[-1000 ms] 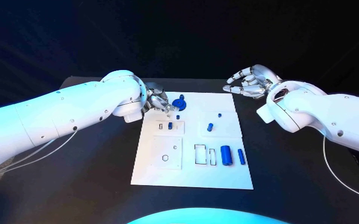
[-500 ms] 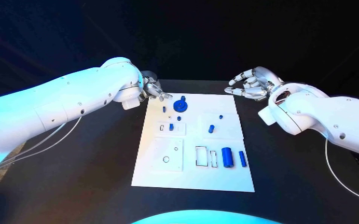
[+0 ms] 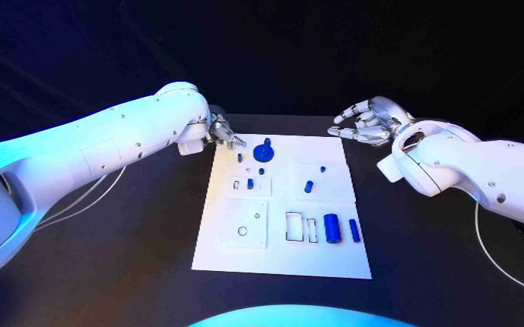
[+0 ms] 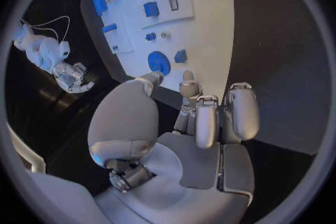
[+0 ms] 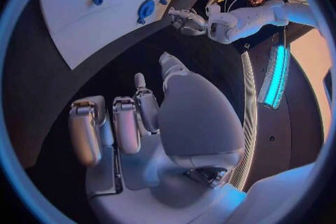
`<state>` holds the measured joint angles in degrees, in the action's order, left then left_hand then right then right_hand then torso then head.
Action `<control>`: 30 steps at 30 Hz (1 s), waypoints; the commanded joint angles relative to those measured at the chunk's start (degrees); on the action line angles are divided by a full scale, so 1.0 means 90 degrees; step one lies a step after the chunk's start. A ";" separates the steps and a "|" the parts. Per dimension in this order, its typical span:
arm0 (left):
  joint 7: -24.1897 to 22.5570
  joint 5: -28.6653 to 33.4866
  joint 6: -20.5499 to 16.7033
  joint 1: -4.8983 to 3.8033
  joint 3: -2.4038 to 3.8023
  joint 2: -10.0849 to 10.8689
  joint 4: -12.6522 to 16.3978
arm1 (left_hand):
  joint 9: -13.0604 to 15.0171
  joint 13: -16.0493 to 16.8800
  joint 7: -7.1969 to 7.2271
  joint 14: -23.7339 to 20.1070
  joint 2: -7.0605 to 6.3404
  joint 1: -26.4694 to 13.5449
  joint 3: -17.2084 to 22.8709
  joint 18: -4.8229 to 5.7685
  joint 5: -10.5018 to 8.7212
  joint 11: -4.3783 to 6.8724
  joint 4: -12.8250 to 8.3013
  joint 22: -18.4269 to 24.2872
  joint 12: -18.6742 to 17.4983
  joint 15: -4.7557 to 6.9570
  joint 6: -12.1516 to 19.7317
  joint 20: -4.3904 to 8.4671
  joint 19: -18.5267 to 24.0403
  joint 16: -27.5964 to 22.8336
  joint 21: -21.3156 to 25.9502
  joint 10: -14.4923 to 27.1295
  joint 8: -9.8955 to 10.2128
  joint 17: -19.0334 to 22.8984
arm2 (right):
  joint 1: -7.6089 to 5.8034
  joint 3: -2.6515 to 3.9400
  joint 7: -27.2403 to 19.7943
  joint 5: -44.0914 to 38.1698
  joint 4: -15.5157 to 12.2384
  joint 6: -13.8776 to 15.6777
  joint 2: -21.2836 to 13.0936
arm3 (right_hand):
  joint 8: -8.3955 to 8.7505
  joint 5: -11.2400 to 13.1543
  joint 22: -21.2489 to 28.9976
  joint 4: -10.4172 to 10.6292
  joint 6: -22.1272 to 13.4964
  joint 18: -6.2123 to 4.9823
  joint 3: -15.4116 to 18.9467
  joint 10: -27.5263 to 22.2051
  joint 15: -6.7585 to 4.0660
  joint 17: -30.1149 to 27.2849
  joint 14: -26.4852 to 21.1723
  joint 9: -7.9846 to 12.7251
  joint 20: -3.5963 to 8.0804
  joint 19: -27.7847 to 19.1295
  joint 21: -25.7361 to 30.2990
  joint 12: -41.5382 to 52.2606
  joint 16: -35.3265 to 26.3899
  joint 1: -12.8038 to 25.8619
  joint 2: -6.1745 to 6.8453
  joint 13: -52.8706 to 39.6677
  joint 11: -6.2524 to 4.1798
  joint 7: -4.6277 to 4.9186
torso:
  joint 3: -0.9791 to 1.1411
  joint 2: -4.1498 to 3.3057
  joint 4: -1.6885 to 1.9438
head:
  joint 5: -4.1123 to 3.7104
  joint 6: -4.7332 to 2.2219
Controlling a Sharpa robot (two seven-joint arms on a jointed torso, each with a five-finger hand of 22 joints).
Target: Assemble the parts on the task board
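The white task board lies in the middle of the black table. On it are a round blue part, a small blue peg beside it, other small blue parts and two blue cylinders near the front. My left hand hovers at the board's far left corner, fingers apart, holding nothing. My right hand hangs beyond the far right corner, fingers loosely bent and empty. The left wrist view shows the left hand just short of the round part.
Bare black table surrounds the board on all sides. Empty outlined slots and a raised plate with a hole sit on the board's near half. The right wrist view shows my right hand, the board and the left hand across it.
My left hand has pulled back from over the round blue part to the board's far left corner; a small blue peg now shows where it was. The right hand has barely moved.
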<state>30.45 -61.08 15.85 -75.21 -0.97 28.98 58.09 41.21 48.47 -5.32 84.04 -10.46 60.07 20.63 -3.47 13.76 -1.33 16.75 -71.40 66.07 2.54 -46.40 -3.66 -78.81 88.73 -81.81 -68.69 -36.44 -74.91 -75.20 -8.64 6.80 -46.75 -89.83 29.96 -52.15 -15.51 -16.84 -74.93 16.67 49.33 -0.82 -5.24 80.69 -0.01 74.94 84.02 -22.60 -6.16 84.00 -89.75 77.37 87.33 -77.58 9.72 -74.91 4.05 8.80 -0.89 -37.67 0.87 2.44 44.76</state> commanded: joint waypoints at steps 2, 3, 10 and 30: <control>-0.0046 0.0001 0.0247 0.0019 -0.0020 -0.0101 -0.0165 | -0.0013 0.0007 -0.0014 0.0552 0.0095 -0.0006 -0.0041 -0.0071 -0.0006 0.0011 0.0005 0.0001 -0.0020 -0.0037 -0.0035 -0.0009 0.0048 -0.0013 0.0013 0.0033 0.0022 -0.1357 | 0.0003 0.0001 -0.0082 -0.0064 -0.0029 -0.0033 0.0000 | -0.0035 0.0023 -0.1669 -0.0005 -0.0037 0.0089 0.0050 -0.0037 -0.0024 0.0815 0.0468 0.0008 0.0037 0.0662 -0.0020 -0.0022 -0.0043 0.0052 -0.0019 -0.0477 -0.0009 -0.0007 | 0.0003 -0.0002 -0.0001 | -0.0002 0.0015; -0.0053 0.0019 0.0220 0.0024 -0.0023 -0.0111 -0.0180 | -0.0013 0.0007 -0.0014 0.0552 0.0095 -0.0006 -0.0041 -0.0071 -0.0006 0.0011 0.0005 0.0001 -0.0020 -0.0037 -0.0035 -0.0009 0.0048 -0.0013 0.0013 0.0033 0.0022 -0.1357 | 0.0003 0.0001 -0.0082 -0.0064 -0.0030 -0.0033 0.0001 | -0.0035 0.0023 -0.1669 -0.0005 -0.0037 0.0089 0.0050 -0.0037 -0.0024 0.0815 0.0468 0.0008 0.0037 0.0662 -0.0020 -0.0022 -0.0043 0.0052 -0.0019 -0.0477 -0.0009 -0.0007 | 0.0003 0.0000 -0.0002 | -0.0001 0.0015; -0.0098 0.0169 0.0053 0.0077 -0.0044 -0.0188 -0.0278 | -0.0031 0.0120 0.0000 0.0578 0.0126 -0.0048 -0.0090 -0.0049 -0.0015 0.0022 0.0006 -0.0107 0.0068 -0.0030 -0.0090 -0.0011 -0.0020 0.0023 -0.0037 -0.0048 0.0012 -0.1429 | 0.0003 0.0001 -0.0081 -0.0067 -0.0036 -0.0036 0.0006 | -0.0035 0.0023 -0.1669 -0.0005 -0.0037 0.0089 0.0050 -0.0037 -0.0024 0.0815 0.0468 0.0008 0.0037 0.0662 -0.0020 -0.0022 -0.0043 0.0052 -0.0019 -0.0477 -0.0009 -0.0007 | 0.0005 0.0005 0.0001 | -0.0032 0.0021; -0.0125 0.0286 0.0133 0.0201 -0.0127 -0.0340 -0.0431 | -0.0062 0.0204 0.0054 0.0596 0.0271 0.0112 -0.0093 -0.0041 0.0007 0.0069 -0.0017 -0.0158 0.0152 0.0007 -0.0225 0.0005 -0.0052 0.0048 -0.0064 -0.0123 -0.0038 -0.1478 | 0.0002 0.0001 -0.0055 -0.0073 -0.0030 -0.0052 0.0030 | -0.0046 0.0006 -0.1671 -0.0011 -0.0042 0.0090 0.0044 -0.0035 -0.0025 0.0818 0.0469 0.0009 0.0037 0.0663 -0.0023 -0.0018 -0.0042 0.0042 -0.0032 -0.0478 -0.0011 -0.0008 | 0.0012 0.0017 0.0001 | -0.0031 0.0061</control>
<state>30.07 -59.20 16.62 -73.43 -2.13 26.08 54.21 40.73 50.23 -4.87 84.04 -8.50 60.96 19.84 -3.47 13.76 -0.71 16.60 -72.77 67.19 2.55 -48.10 -3.66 -78.81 88.95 -82.05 -69.32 -36.45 -74.90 -75.21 -8.64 6.78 -46.80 -90.04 29.94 -51.93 -15.74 -16.84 -74.93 16.51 49.33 -0.82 -5.08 80.69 -0.01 74.92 84.02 -22.60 -6.16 84.00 -89.75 77.37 87.12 -77.59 9.72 -74.90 4.05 8.80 -0.80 -37.57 0.86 2.16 45.25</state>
